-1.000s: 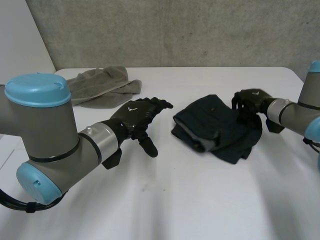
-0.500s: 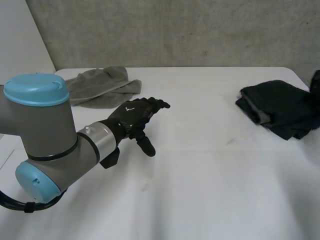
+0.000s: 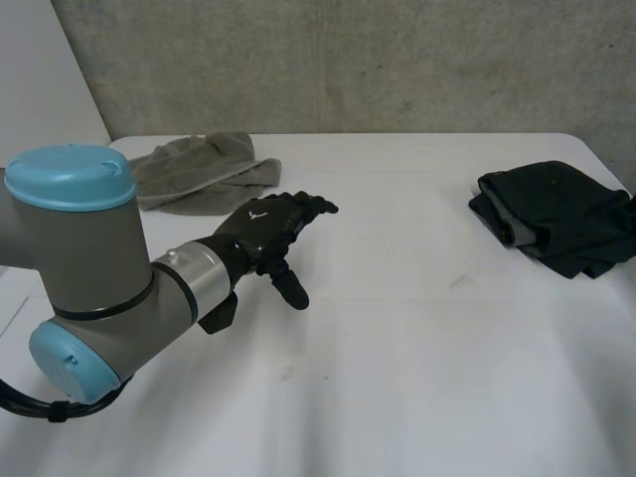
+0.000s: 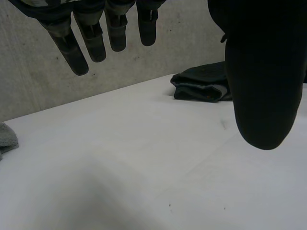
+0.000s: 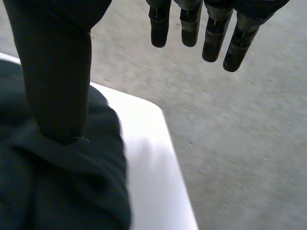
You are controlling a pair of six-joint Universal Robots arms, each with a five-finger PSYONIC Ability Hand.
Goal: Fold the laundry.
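1. Fingers (image 4: 76, 52) of left hand (image 3: 266, 227): straight, spread, holding nothing; poised over bare white table (image 3: 397, 348), thumb well apart.
2. Fingers (image 5: 192, 28) of right hand (image 5: 53, 72): straight, slightly apart, pinching nothing; reaching out past the table corner, thumb over dark folded garment (image 3: 556, 214); contact not determinable.
3. Garment location: right edge of table, close to the corner, roughly folded.
4. Second item, grey towel (image 3: 194, 169): crumpled at far left, unfolded, beyond left hand.
5. Risk, as judged: garment dragged off the edge or unfolded by any sideways thumb sweep.
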